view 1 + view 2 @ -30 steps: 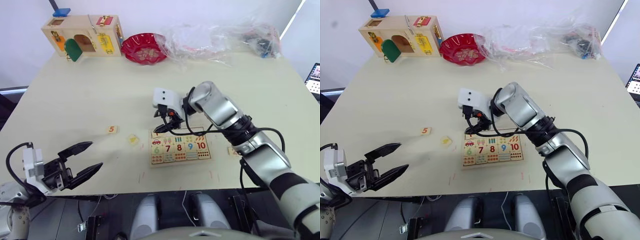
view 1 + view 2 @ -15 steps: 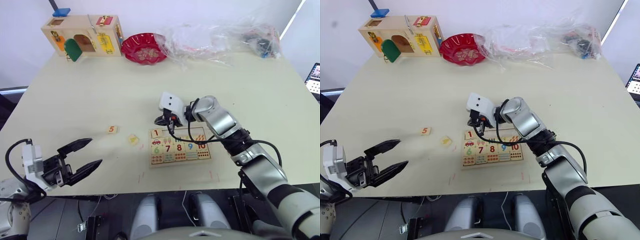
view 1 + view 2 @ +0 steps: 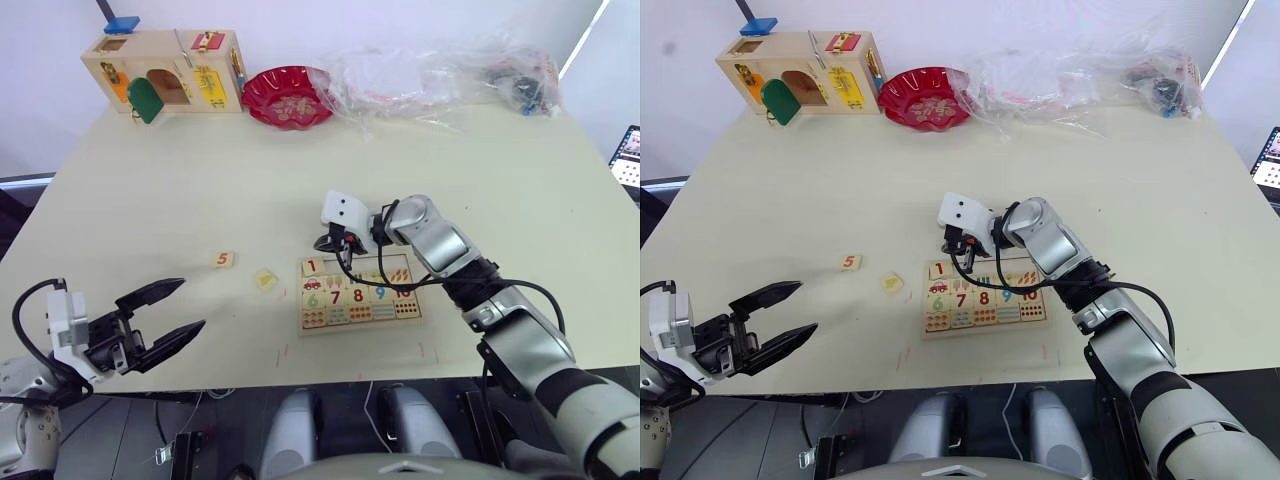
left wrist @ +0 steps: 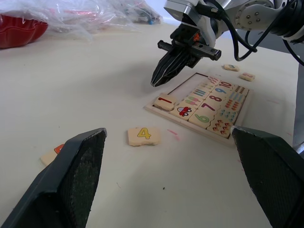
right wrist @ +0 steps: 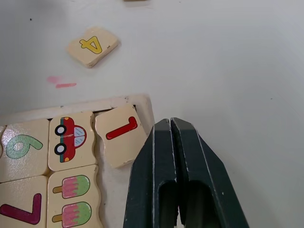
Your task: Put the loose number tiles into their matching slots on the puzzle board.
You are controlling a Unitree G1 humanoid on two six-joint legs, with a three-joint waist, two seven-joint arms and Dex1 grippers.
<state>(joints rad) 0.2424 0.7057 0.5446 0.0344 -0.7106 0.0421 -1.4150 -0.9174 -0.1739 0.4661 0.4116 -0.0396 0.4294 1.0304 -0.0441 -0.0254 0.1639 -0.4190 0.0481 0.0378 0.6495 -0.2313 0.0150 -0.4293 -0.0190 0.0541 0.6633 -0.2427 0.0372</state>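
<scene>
Nearest the robot, the left gripper point(image 3: 160, 320) hovers low over the front edge of the tabletop point(image 3: 150, 210) with its fingers spread wide and nothing between them.

Beyond it lie two loose number tiles: tile 5 point(image 3: 224, 259) and, closer to the board, tile 4 point(image 4: 143, 135). Both rest flat on the tabletop, well clear of any slot. Two further small tiles point(image 4: 239, 72) lie on the tabletop past the board's opposite end; their numerals cannot be read.

The puzzle board point(image 3: 985, 323) sits near the centre front. Its lower rows, numerals 6 to 10 with picture and dot squares, are filled. In the upper row, tile 1 point(image 5: 121, 134) lies in the end slot nearest tile 4 but is skewed, one corner riding toward the rim, so it is judged not fully seated. The remaining upper slots point(image 4: 223, 85) appear empty.

The right gripper point(image 5: 176, 126) hangs just beside tile 1 at the board's corner, fingers pressed together, holding nothing.

Progress estimate: one tile of five delivered, needing a squaring nudge; four tiles outstanding.

At the far edge stand a wooden latch box point(image 3: 165, 70), a red bowl point(image 3: 290, 96) and crumpled plastic bags point(image 3: 440, 75).
</scene>
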